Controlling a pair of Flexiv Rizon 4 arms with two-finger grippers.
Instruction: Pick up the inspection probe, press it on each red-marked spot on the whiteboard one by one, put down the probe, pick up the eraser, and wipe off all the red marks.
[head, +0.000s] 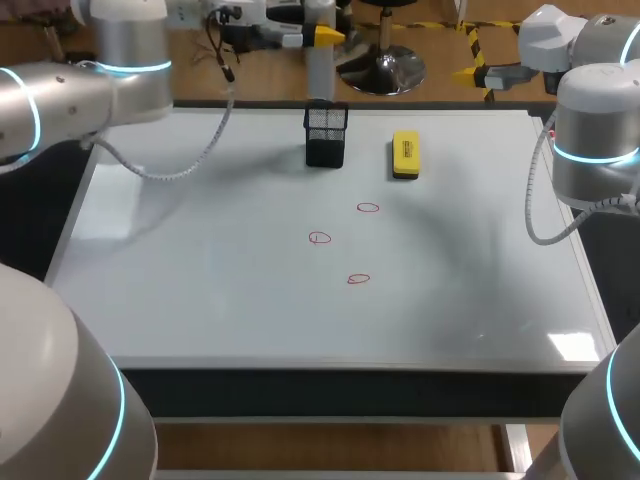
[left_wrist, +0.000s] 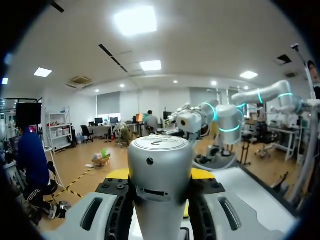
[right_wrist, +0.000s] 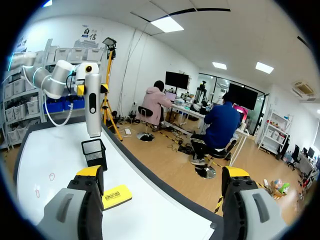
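Counts: one inspection probe (right_wrist: 93, 107), one yellow eraser (head: 405, 155), one black mesh holder (head: 326, 135), and three red marks on the whiteboard (head: 200, 290).
Red marks: three small loops near the board's middle, at (head: 368, 208), (head: 319, 238) and (head: 358, 279), all well apart.
Probe: a grey cylinder held upright above the holder at the far edge.
Left gripper (left_wrist: 160, 176): clamped on the probe from both sides.
Left arm (head: 90, 90): enters over the far left corner.
Right gripper (right_wrist: 162, 172): fingers spread wide, holding nothing.
Right arm (head: 595, 130): raised over the right edge.
Eraser: lies flat beside the holder near the far edge.
Writing: dark print on the eraser, too small to read.
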